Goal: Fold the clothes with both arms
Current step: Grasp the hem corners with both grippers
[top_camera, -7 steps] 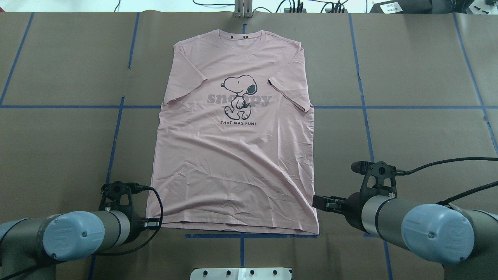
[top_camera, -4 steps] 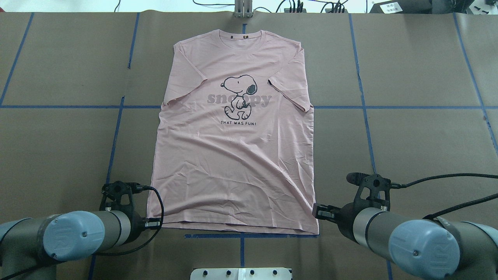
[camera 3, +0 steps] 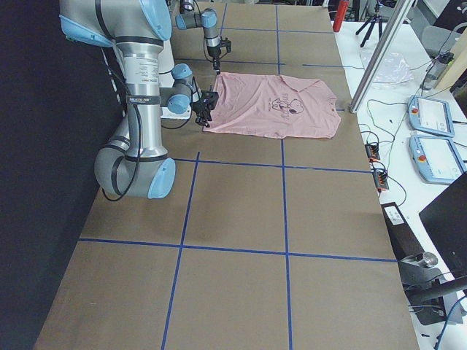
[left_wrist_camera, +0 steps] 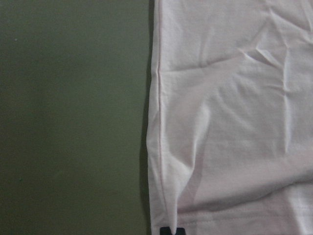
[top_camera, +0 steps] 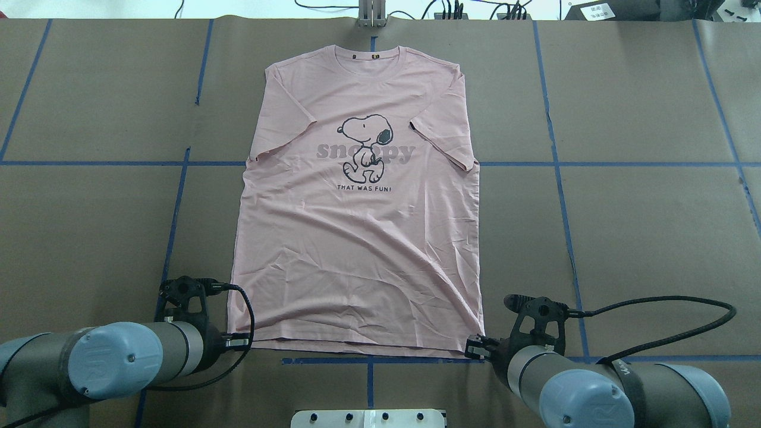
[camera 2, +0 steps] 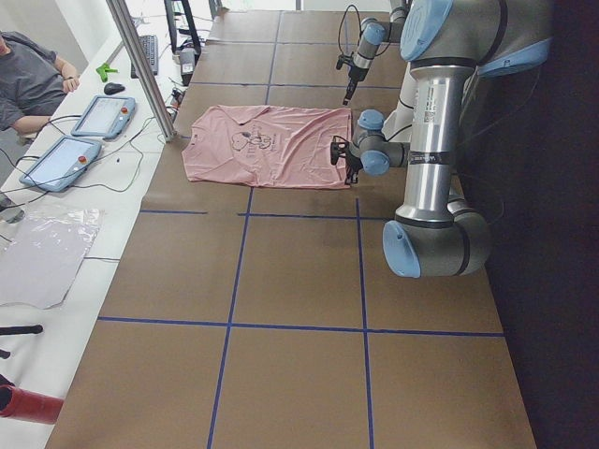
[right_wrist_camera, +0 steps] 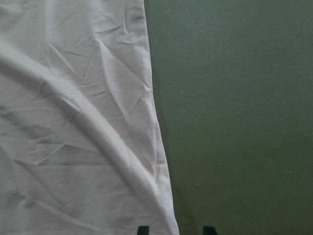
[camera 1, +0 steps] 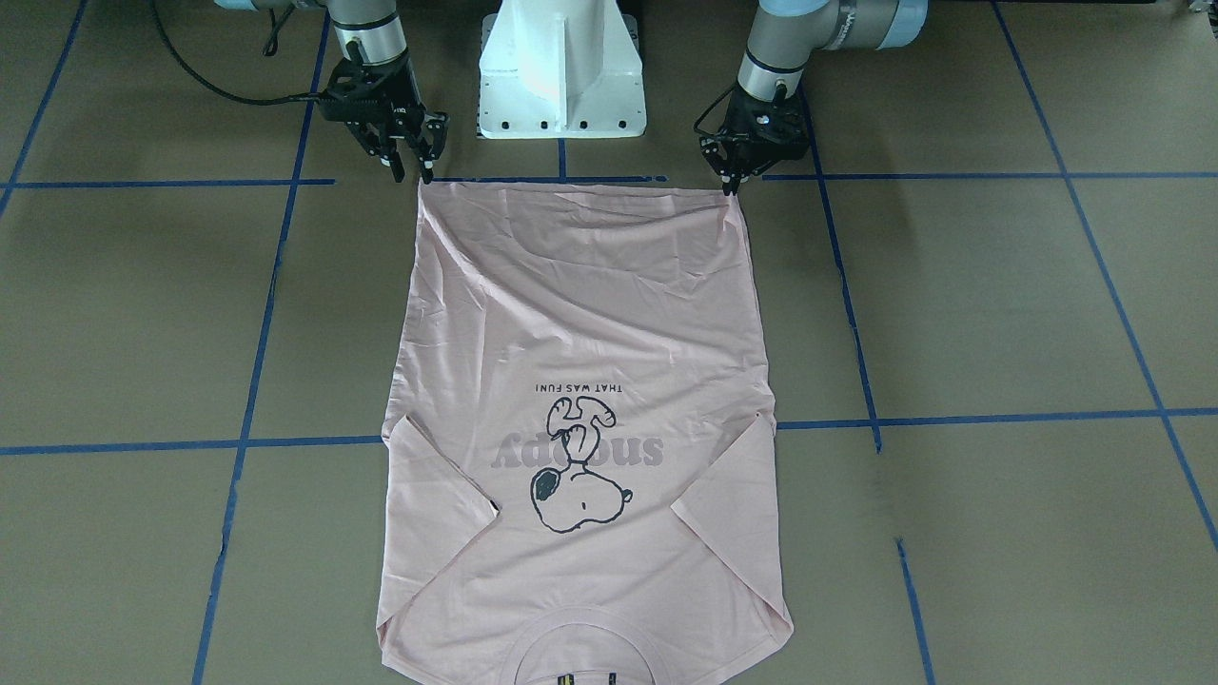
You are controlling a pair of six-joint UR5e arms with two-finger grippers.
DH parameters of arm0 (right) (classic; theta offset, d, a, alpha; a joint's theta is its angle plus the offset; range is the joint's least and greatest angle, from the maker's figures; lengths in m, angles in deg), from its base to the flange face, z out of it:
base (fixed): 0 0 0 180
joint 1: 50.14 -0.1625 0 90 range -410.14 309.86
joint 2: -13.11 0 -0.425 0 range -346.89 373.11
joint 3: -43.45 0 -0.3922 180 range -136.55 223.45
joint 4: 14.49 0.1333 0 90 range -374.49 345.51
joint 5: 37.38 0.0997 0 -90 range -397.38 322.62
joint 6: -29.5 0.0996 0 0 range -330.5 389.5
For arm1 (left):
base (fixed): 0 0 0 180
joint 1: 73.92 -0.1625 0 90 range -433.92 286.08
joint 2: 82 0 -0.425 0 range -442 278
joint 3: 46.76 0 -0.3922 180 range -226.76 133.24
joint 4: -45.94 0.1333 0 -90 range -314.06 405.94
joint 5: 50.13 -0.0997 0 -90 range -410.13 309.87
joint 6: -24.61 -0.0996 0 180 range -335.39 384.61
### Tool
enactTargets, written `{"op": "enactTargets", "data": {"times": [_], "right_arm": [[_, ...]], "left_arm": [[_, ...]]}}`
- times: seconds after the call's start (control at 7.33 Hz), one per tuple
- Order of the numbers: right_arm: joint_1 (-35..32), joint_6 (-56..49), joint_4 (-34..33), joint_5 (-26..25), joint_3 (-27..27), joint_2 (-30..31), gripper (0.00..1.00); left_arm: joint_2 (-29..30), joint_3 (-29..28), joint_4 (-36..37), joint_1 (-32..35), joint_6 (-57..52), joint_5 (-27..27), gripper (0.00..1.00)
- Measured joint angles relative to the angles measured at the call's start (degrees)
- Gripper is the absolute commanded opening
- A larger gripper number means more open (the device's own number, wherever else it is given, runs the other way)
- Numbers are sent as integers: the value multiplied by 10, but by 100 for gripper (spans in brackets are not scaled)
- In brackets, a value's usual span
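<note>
Spread flat and print-up on the brown table (top_camera: 642,208): the pink T-shirt (top_camera: 357,249), collar toward the far edge, hem nearest the robot, both sleeves turned in over the chest. At one hem corner, tips down: the left gripper (camera 1: 731,183), pinched together on the cloth's edge. At the other hem corner: the right gripper (camera 1: 413,175), held apart and straddling the corner without clamping it.

Confirmed close up in the wrist views: left fingertips (left_wrist_camera: 166,231) almost meeting over the side seam; right fingertips (right_wrist_camera: 143,230) well apart, the cloth's edge running between them. Largely hidden from overhead by the wrists, but plain from the front-facing camera: both finger pairs, with the white pedestal base (camera 1: 561,71) between the arms. Caught in the exterior left view alone: a seated person (camera 2: 28,79) beyond the table's far edge.
</note>
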Motion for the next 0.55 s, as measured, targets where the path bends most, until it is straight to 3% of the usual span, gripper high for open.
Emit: {"op": "enactTargets", "data": {"times": [0.41,0.55], "right_arm": [[18,14,-1,-17,19,-4,45],[21,16,-1,-19,22,-6,38]], "left_arm": [[6,2,0,0,1,0,0],[6,2,0,0,1,0,0]]}}
